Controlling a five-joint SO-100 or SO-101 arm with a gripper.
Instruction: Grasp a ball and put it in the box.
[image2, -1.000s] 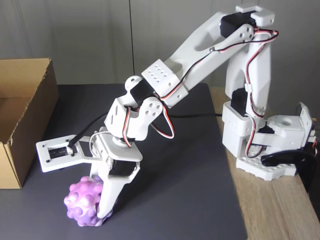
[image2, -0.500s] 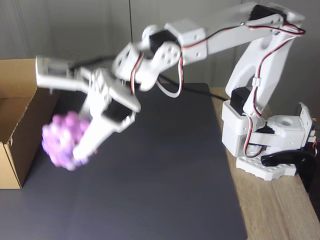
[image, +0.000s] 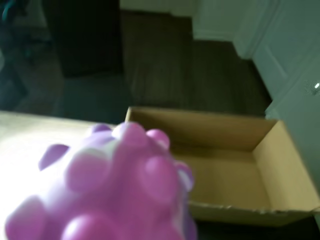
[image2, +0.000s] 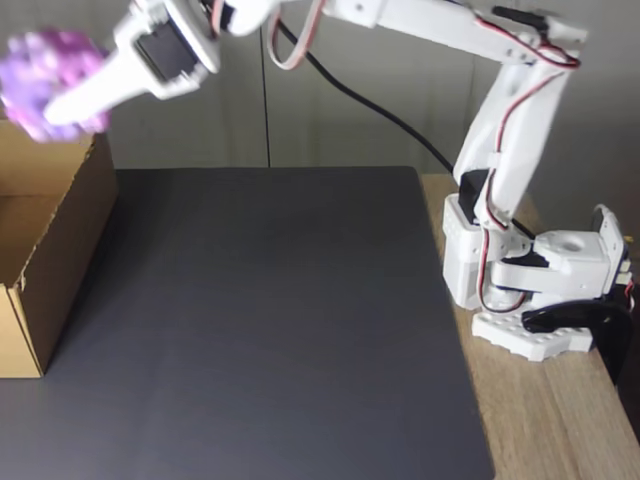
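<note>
Gripper (image2: 50, 105) clamps ball (image2: 42, 68) aloft, above box (image2: 45, 250) near wall. We judge transport step nearly done. Next move: we centre ball over box opening, then release.

ball (image2: 45, 80): knobby, mottled pink-purple-white, blurred, held aloft above the box's near-right corner | box (image2: 40, 270): brown corrugated cardboard, open top, upright, nothing visible inside, directly beneath the ball (image: 107, 185)

The cardboard box (image2: 45, 240) is open on top with bare floor inside, only its upright walls hemming the way in; the dark mat (image2: 270, 330) beside it lies unobstructed.
</note>
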